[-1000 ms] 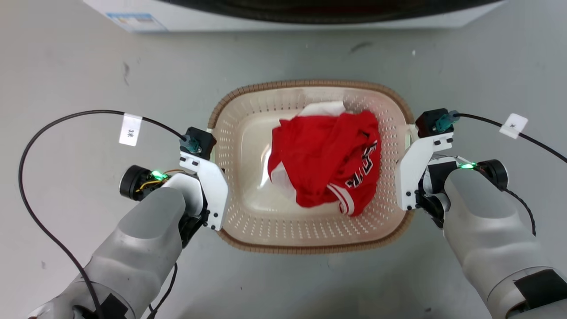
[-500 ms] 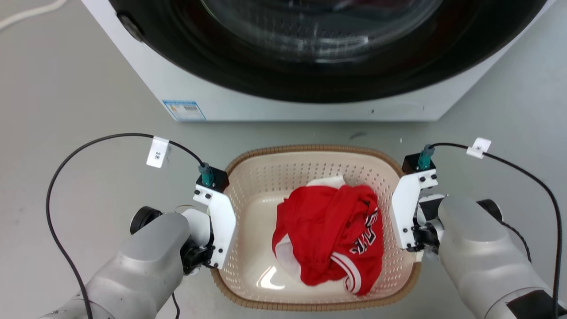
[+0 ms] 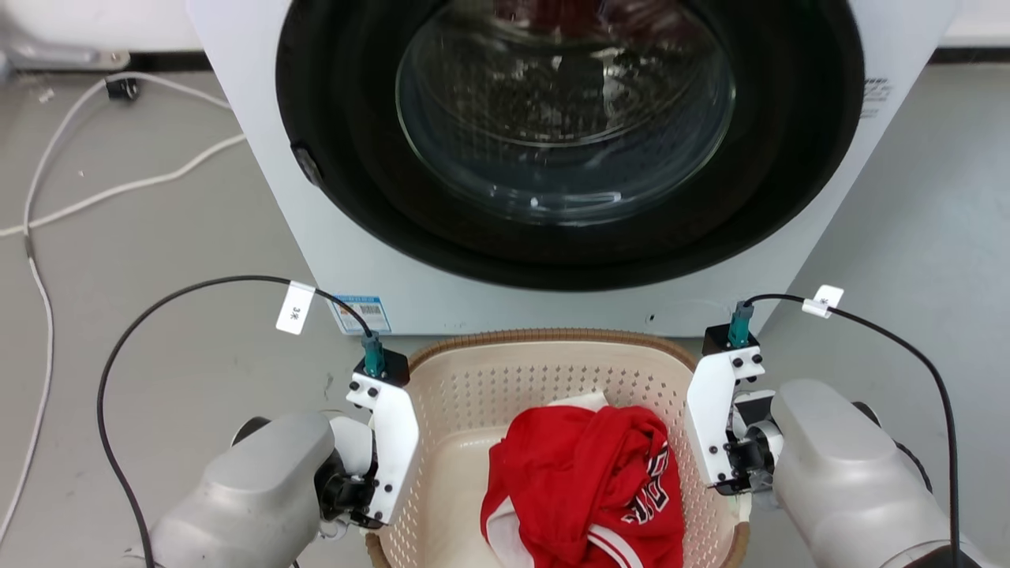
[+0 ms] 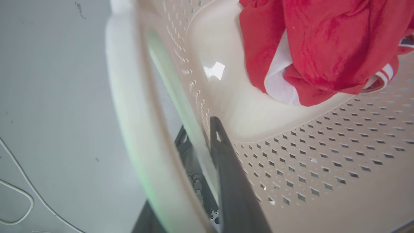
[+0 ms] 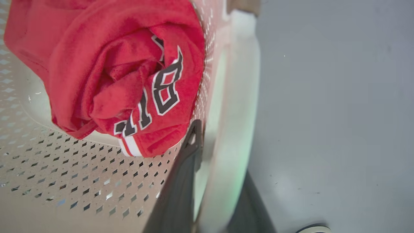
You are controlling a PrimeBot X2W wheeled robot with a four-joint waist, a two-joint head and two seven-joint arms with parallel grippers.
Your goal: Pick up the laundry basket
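The laundry basket, cream with perforated walls and a brown woven rim, hangs between my two arms in front of the washing machine. A red jersey lies inside it. My left gripper is shut on the basket's left wall, with one dark finger inside. The white loop handle curves just outside it. My right gripper is shut on the right wall, its inner finger beside the jersey and the right handle outside.
A white front-loading washing machine with a dark round glass door stands directly ahead, close behind the basket. White cables trail over the grey floor at the left. Bare floor lies to the right of the machine.
The head camera has risen and tilted up, so the washing machine door now shows and the basket sits lower in view. Both grippers keep their hold on the basket's sides.
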